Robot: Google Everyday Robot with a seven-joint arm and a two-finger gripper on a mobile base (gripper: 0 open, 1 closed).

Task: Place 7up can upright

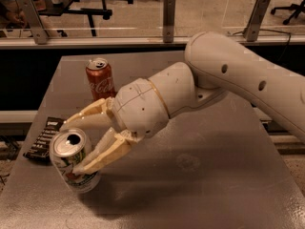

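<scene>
One gripper point(71, 146), clamped on the near-upright 7up can point(79, 178), hangs by the table point(214, 185)'s left edge, open tabletop rightward.

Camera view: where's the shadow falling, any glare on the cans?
Camera view: warm, dim light; the white arm casts a soft shadow on the grey table, right of the white-and-green aluminium 7up can gripped by the beige pincer at front left; it and the red Coca-Cola can glint on top.

Gripper point(71, 146) clasps 7up can point(80, 179) at table point(214, 175) front-left.
</scene>
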